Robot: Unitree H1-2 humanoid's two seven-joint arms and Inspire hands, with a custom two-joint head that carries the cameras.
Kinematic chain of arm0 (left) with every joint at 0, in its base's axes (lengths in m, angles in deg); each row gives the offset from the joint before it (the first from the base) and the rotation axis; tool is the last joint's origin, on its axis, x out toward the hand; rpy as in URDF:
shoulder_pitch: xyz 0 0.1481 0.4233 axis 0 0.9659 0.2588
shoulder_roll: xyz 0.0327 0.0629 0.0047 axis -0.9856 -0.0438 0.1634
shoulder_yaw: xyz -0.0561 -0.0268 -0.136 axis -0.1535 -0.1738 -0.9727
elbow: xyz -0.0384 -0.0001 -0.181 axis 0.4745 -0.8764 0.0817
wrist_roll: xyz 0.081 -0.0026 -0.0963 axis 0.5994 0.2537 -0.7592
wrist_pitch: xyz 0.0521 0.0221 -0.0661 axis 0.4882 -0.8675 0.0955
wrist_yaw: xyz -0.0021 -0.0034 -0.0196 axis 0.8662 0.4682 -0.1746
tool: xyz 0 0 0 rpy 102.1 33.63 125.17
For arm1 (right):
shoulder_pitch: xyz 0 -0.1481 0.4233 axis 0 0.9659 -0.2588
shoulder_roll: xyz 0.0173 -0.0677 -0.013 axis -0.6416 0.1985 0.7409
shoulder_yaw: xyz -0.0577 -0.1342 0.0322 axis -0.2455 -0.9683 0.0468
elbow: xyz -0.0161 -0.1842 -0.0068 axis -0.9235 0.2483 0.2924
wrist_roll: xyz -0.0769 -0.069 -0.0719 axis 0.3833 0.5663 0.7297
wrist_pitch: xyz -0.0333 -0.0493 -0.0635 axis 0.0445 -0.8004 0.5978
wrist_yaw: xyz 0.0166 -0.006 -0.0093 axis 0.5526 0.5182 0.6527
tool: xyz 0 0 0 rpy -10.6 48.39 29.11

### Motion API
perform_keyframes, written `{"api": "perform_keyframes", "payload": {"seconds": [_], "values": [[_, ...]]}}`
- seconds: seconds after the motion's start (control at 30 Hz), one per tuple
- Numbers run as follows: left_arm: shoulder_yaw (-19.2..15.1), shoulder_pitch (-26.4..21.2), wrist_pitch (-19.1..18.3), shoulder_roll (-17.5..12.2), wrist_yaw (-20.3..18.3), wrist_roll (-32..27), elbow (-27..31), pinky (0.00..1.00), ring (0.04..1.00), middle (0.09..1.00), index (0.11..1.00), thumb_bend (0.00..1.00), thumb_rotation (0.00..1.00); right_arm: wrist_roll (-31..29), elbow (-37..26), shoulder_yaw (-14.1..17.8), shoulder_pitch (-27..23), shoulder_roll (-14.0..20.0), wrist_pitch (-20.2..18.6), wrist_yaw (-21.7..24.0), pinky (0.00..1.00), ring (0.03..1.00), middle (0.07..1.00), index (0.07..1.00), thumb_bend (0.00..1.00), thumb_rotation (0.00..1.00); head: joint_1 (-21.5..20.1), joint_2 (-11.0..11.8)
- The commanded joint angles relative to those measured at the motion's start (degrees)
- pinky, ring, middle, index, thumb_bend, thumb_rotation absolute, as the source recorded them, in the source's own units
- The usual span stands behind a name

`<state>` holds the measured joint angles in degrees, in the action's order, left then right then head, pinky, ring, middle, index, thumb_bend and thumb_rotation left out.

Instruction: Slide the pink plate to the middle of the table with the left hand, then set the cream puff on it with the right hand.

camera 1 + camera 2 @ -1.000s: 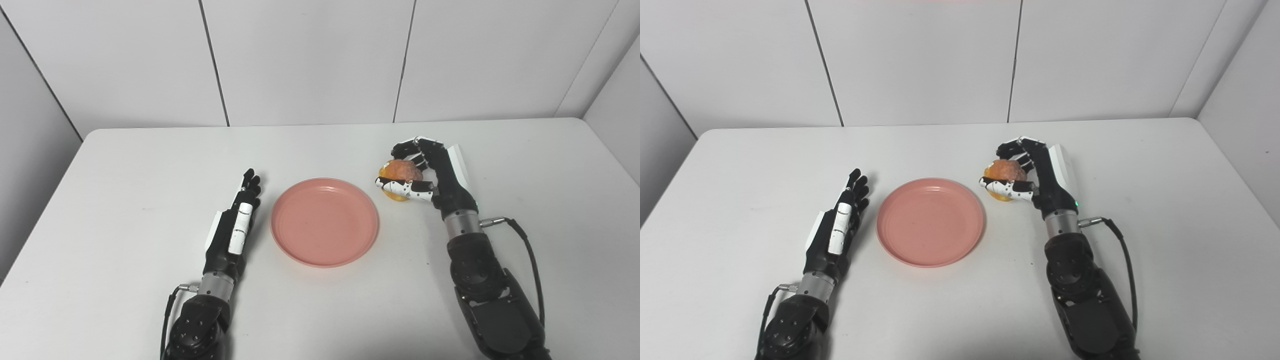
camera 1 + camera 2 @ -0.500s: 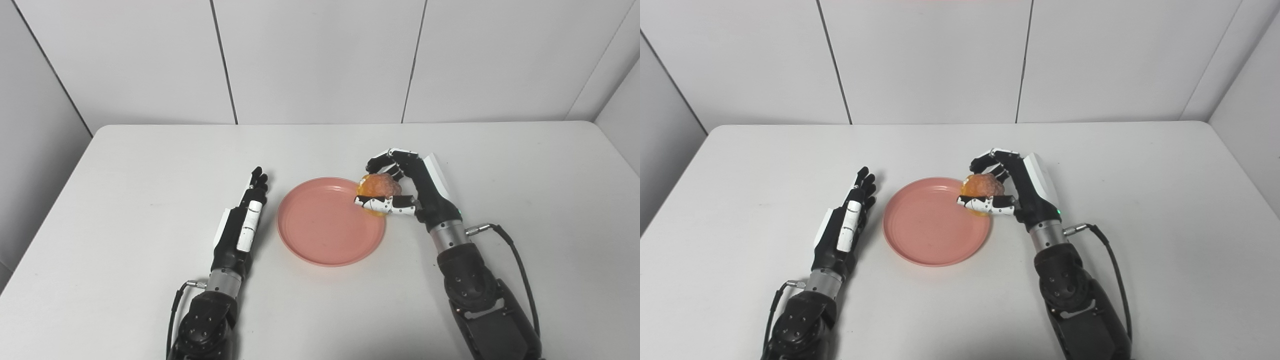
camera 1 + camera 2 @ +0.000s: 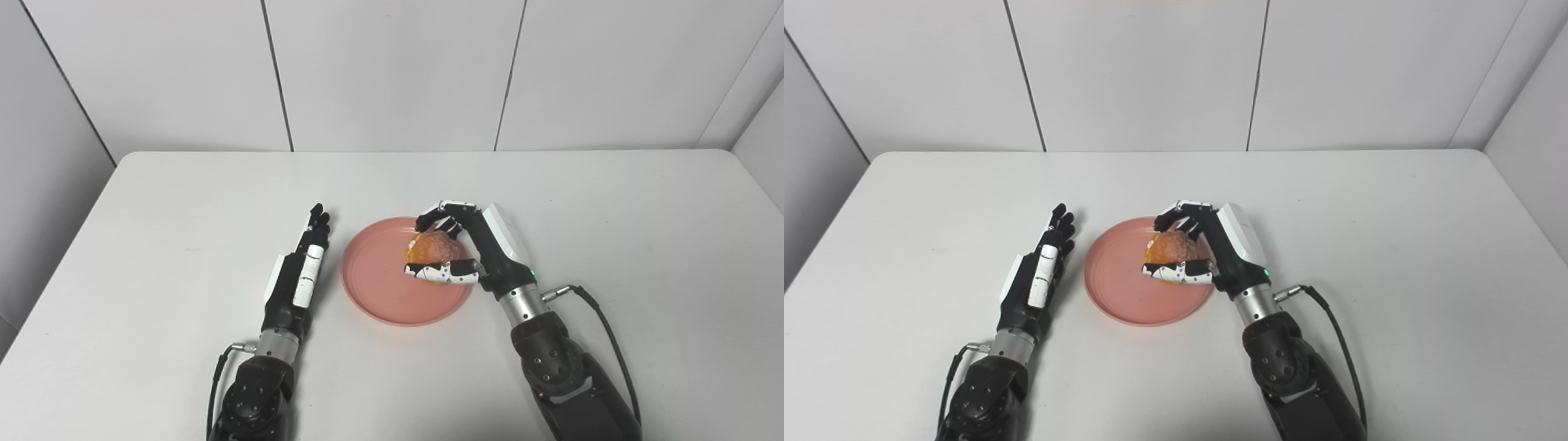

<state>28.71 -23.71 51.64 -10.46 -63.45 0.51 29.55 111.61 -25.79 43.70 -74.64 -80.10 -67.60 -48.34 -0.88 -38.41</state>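
Note:
The pink plate [image 3: 380,288] lies near the middle of the white table [image 3: 184,202]. My right hand [image 3: 468,251] is shut on the golden-orange cream puff [image 3: 432,249], fingers curled over its top and thumb across its near side. The puff is over the plate's right half; whether it touches the plate I cannot tell. My left hand [image 3: 300,272] is open and on its edge on the table just left of the plate, fingers pointing away, holding nothing. In the right eye view the puff [image 3: 1171,248] shows in the right hand [image 3: 1213,248] above the plate [image 3: 1118,291].
White wall panels [image 3: 392,73] stand behind the table's far edge. A cable [image 3: 603,318] loops out from my right wrist.
My right hand has carried the cream puff leftward, from beside the plate's right rim to over the plate. The left hand has stayed put. The camera has shifted slightly.

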Motion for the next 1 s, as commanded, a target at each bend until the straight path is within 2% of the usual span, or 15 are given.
{"api": "perform_keyframes", "payload": {"seconds": [0.0,0.1,0.33,0.5,0.53,0.57,0.7,0.77,0.8,0.83,0.87,0.9,0.97], "values": [[1.39,1.23,-2.22,1.33,-0.90,0.43,-0.04,1.00,1.000,1.000,1.000,0.70,1.00,0.31,-1.16,-0.27,-0.88,-0.51,2.41,0.12,0.38,0.438,0.553,0.470,0.50,0.00,0.05,-0.01],[1.42,1.18,-2.39,1.18,-1.05,0.26,0.16,1.00,1.000,1.000,1.000,0.68,1.00,1.01,-0.59,-1.10,-0.93,-0.70,3.15,0.34,0.45,0.481,0.537,0.456,0.51,0.00,0.14,-0.02],[1.46,1.08,-2.32,0.92,-0.98,0.47,-0.03,1.00,1.000,1.000,1.000,0.70,1.00,3.57,2.74,-3.00,-1.47,-0.30,7.05,-0.04,0.49,0.491,0.537,0.454,0.51,0.00,0.21,-0.04],[1.50,1.00,-2.43,0.86,-1.17,0.28,0.03,1.00,1.000,1.000,1.000,0.70,1.00,3.47,3.96,-4.82,-2.27,1.60,8.70,3.68,0.54,0.475,0.547,0.465,0.51,0.00,0.34,-0.11],[1.51,1.01,-2.47,0.87,-1.17,0.26,0.09,1.00,1.000,1.000,1.000,0.70,1.00,3.46,3.89,-5.09,-2.38,1.93,8.33,4.64,0.57,0.588,0.644,0.481,0.50,0.06,0.34,-0.11],[1.53,1.03,-2.51,0.89,-1.14,0.27,0.17,1.00,1.000,1.000,1.000,0.70,1.00,3.41,3.77,-5.18,-2.43,2.11,8.03,5.30,0.58,0.660,0.710,0.491,0.49,0.09,0.49,-0.19],[1.80,1.02,-3.25,0.64,-1.08,0.90,0.36,1.00,1.000,1.000,1.000,0.71,1.00,3.37,2.43,-5.36,-2.50,2.90,4.33,9.31,0.58,0.710,0.788,0.498,0.49,0.12,0.49,-0.19],[1.72,0.93,-2.79,0.72,-1.18,0.80,0.23,1.00,1.000,1.000,1.000,0.71,1.00,3.58,1.88,-5.49,-2.65,3.46,3.75,10.89,0.66,0.771,0.832,0.499,0.49,0.13,0.59,-0.29],[1.66,0.86,-2.38,0.79,-1.17,0.82,0.08,1.00,1.000,1.000,1.000,0.71,1.00,4.20,1.44,-5.71,-2.80,3.91,3.43,11.69,0.67,0.775,0.834,0.499,0.49,0.13,0.59,-0.29],[1.65,0.79,-2.05,0.80,-1.20,0.85,-0.05,1.00,1.000,1.000,1.000,0.70,1.00,4.73,1.10,-5.91,-2.94,4.31,3.35,12.27,0.76,0.847,0.873,0.725,0.41,0.22,0.59,-0.29],[1.65,0.75,-1.87,0.79,-1.23,0.87,-0.13,1.00,1.000,1.000,1.000,0.70,1.00,5.09,0.88,-5.98,-3.02,4.51,3.32,12.63,0.80,0.883,0.893,0.808,0.39,0.31,0.59,-0.29],[1.68,0.71,-1.49,0.76,-1.24,0.94,-0.27,1.00,1.000,1.000,1.000,0.69,1.00,5.45,0.71,-6.03,-3.09,4.70,3.48,12.85,0.82,0.901,0.904,0.850,0.38,0.35,0.59,-0.29],[1.73,0.67,-1.24,0.70,-1.29,0.98,-0.32,1.00,1.000,1.000,1.000,0.68,1.00,6.30,0.46,-6.07,-3.20,4.93,3.90,12.74,0.88,0.943,0.931,0.895,0.38,0.51,0.57,-0.35]]}}
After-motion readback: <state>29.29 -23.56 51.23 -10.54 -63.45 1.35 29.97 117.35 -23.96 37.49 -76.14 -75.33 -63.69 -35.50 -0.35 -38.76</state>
